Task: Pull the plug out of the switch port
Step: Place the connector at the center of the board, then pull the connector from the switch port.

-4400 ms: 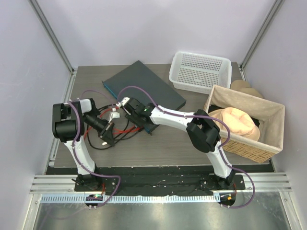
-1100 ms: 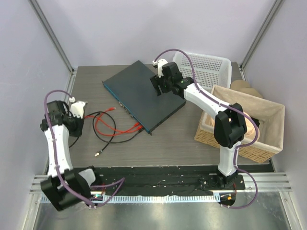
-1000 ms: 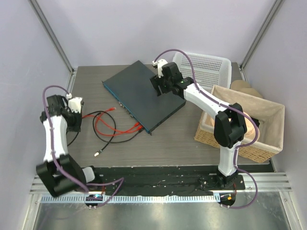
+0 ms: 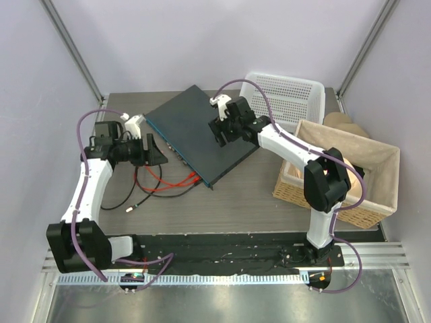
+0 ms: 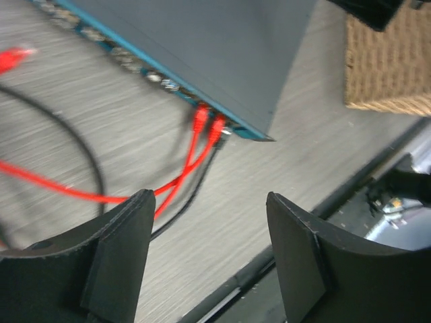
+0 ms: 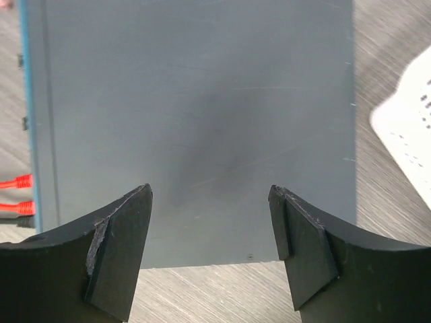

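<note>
Left wrist view: red plugs (image 5: 209,124) sit in the switch (image 5: 202,47) front edge near its corner, straight ahead of the left gripper (image 5: 209,202), the nearer one, jaws wide and empty. Right gripper (image 6: 210,195), wide too, hovers over the switch's top.

The switch (image 4: 185,121) is seen as a thin, flat, dark grey box. It is laid flat and turned diagonally in the upper middle of the top view. Its narrow bluish front edge is faced toward the lower left. Near the lower corner of this edge a red plug (image 5: 201,118) and a second red plug (image 5: 217,128) are seated side by side in sockets. Their red cables (image 5: 176,180) are led away toward the lower left.
</note>
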